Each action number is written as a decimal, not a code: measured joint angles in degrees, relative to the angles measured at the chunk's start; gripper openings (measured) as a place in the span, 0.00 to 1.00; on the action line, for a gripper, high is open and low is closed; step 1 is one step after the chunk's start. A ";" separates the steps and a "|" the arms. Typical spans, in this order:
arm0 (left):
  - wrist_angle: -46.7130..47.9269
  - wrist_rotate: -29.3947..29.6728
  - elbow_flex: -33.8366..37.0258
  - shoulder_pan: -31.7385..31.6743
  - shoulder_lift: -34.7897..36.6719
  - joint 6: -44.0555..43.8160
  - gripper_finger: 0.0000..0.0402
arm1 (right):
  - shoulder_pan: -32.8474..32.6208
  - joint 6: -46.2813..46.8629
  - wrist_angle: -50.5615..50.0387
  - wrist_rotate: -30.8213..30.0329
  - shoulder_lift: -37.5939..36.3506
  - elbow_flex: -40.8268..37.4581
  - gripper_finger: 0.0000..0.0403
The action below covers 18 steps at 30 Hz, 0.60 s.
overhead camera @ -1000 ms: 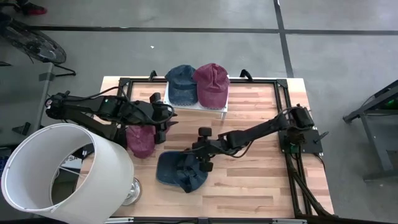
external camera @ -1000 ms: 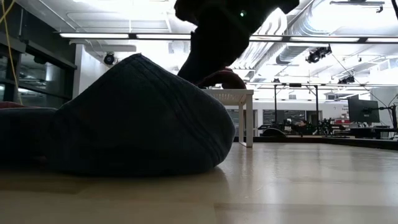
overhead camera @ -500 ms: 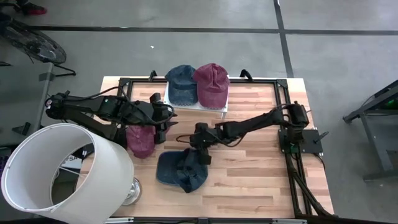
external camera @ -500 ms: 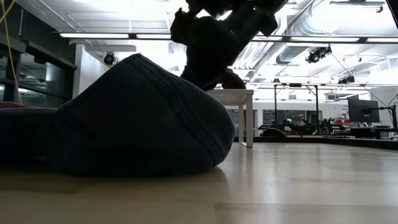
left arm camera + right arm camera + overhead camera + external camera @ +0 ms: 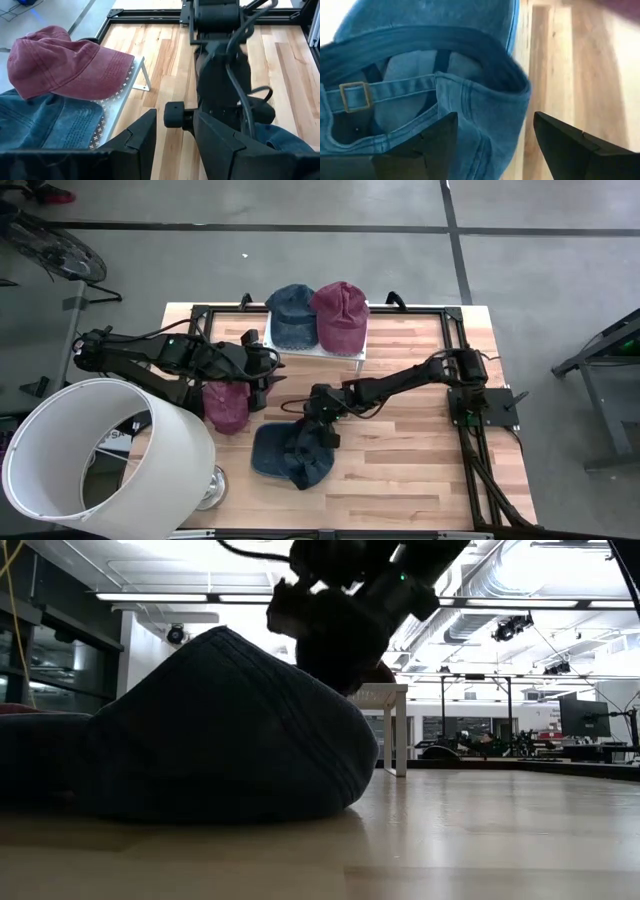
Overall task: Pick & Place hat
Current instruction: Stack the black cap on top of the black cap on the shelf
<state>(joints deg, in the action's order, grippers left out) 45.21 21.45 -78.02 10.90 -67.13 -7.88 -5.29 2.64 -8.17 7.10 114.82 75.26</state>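
Observation:
A blue denim hat (image 5: 285,458) lies near the table's front edge, crown on the wood and rear opening toward the right; the low view shows it as a big dark dome (image 5: 200,730). My right gripper (image 5: 322,425) hangs open, slanting down over its back rim, and the rim, strap and buckle (image 5: 355,95) show ahead of the fingers. My left gripper (image 5: 265,385) waits open at the left, raised, nothing between its fingers (image 5: 142,142). Beneath that arm a maroon hat (image 5: 225,408) lies on the table. My right gripper (image 5: 495,117) stands open astride the blue hat's back rim (image 5: 485,100), coming from above and the far right. One finger (image 5: 432,145) shows in front of the cloth, the other (image 5: 570,145) over bare wood. Whether either finger touches the hat I cannot tell.
A white stand (image 5: 338,353) at the far middle carries another blue hat (image 5: 292,315) and a maroon hat (image 5: 340,315). A large white lampshade (image 5: 90,450) overhangs the near left corner. Black frame rails (image 5: 455,330) border the table. Bare wood lies right of the blue hat.
My right gripper has swung a little over the blue hat's far side, turned at the wrist and sunk toward the hat's back rim. The hat lies as before.

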 joint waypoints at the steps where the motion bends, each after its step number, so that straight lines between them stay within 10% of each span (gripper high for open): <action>1: 0.00 0.02 0.00 0.00 0.00 -0.02 0.32 | 0.01 0.29 0.28 0.26 0.49 0.00 0.63; 18: -0.02 0.02 0.00 0.00 0.00 -1.03 0.32 | 0.83 -0.40 4.96 3.01 0.84 0.00 0.61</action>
<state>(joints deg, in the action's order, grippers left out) 45.19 21.47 -78.02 10.90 -67.13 -8.91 -4.46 2.24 -3.21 10.11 115.66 75.26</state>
